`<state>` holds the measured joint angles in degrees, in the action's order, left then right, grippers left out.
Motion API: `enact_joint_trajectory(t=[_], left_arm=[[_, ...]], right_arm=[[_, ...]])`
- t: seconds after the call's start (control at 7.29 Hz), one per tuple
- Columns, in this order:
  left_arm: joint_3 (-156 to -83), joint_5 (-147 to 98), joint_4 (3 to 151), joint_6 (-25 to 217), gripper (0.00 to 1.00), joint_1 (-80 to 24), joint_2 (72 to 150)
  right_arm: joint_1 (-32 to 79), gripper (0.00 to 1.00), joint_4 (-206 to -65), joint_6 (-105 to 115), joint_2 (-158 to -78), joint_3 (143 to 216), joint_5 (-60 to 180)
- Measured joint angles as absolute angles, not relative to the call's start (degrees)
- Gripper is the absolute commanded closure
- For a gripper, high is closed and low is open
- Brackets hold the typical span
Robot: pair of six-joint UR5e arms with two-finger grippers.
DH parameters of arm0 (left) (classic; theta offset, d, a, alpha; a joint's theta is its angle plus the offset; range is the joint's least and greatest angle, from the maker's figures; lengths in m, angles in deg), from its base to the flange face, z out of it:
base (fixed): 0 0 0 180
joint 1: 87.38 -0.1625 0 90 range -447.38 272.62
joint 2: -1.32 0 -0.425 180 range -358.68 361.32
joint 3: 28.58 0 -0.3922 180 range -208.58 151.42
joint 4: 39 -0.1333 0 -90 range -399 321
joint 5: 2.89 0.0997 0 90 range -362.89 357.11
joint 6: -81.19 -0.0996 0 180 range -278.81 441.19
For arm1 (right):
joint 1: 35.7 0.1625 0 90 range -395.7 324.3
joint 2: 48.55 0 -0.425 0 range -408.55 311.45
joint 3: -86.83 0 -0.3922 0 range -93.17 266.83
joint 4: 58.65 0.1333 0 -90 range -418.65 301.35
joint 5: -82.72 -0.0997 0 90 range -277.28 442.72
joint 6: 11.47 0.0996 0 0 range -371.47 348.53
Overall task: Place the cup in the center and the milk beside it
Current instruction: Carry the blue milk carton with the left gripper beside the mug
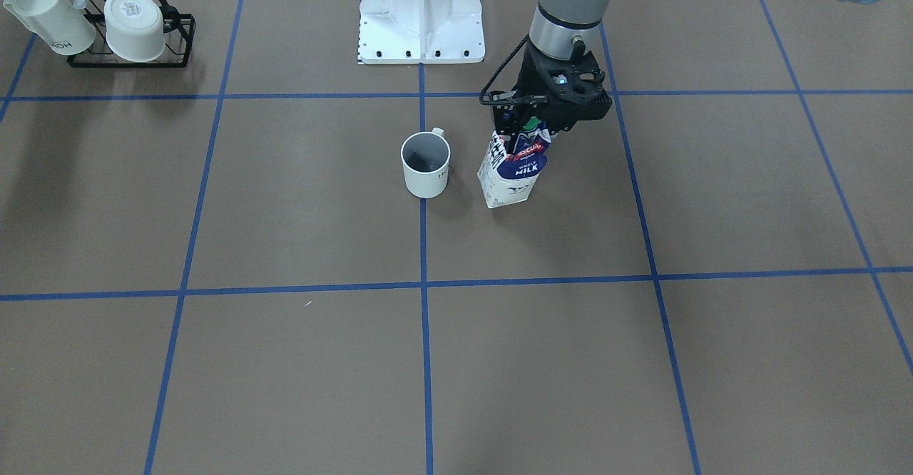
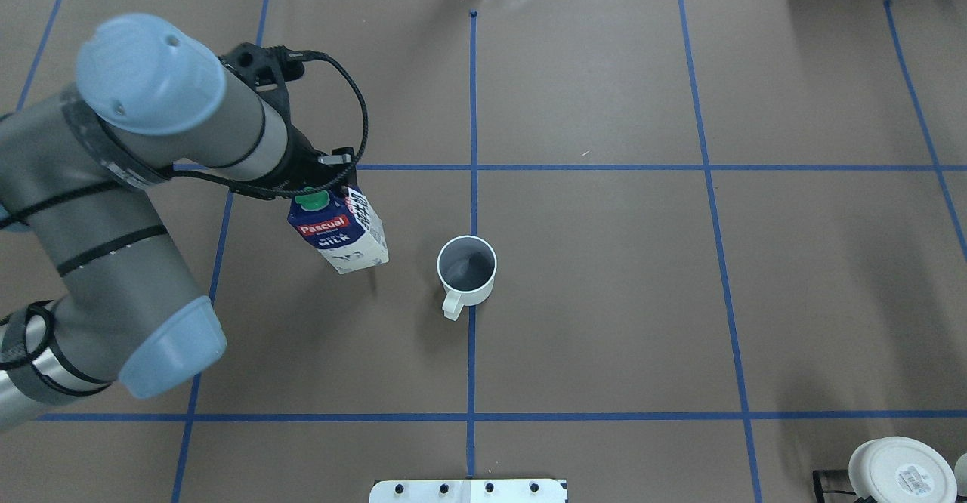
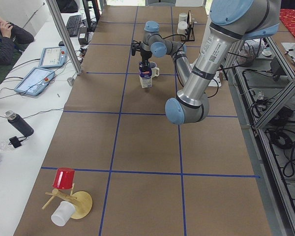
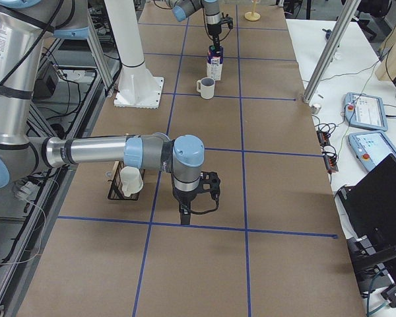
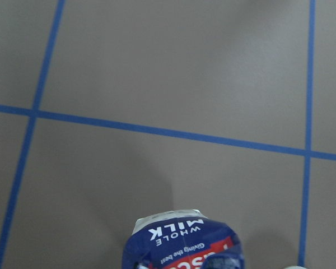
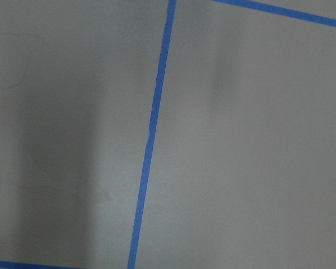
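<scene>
Milk [image 5: 182, 246] leans, top pinched tight in the left gripper [image 1: 526, 127], near the cup [image 1: 426, 165] on the tape line [image 1: 424, 247] through the center [image 1: 321, 197] (right gripper [image 4: 185, 216]: can't tell its state), and released crooked it could topple cupward.

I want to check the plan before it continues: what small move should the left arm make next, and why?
Probably lower the left gripper a touch so the milk clearly sits flat before release. It grips the carton's top, the carton is already close beside the cup without touching it, and the cup sits on the middle tape line. Whether the base rests yet is unclear.
</scene>
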<state>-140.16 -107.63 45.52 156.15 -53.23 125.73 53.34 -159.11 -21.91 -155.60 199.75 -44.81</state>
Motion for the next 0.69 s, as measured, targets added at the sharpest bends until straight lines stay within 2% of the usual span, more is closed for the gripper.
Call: enact_joint_trajectory(t=[0.14, 0.27, 0.41, 0.55, 0.69], left_arm=[[-138.97, -106.77, 45.49, 156.92, 0.73, -54.46, 127.21], [-138.41, -106.37, 45.47, 157.23, 0.55, -55.2, 127.96], [-138.18, -105.71, 45.47, 157.33, 0.24, -55.86, 128.24], [-138.07, -104.74, 45.47, 157.31, 0.02, -56.63, 128.28], [-138.06, -104.12, 45.47, 157.17, 0.02, -57.15, 128.24]], right_arm=[[53.34, 0.0, -159.11, -21.87, -155.59, 199.75, -44.82], [53.34, 0.0, -159.11, -21.85, -155.55, 199.76, -44.84], [53.34, 0.0, -159.11, -21.84, -155.53, 199.76, -44.84], [53.34, 0.0, -159.11, -21.84, -155.52, 199.76, -44.85], [53.34, 0.0, -159.11, -21.84, -155.49, 199.76, -44.83]])
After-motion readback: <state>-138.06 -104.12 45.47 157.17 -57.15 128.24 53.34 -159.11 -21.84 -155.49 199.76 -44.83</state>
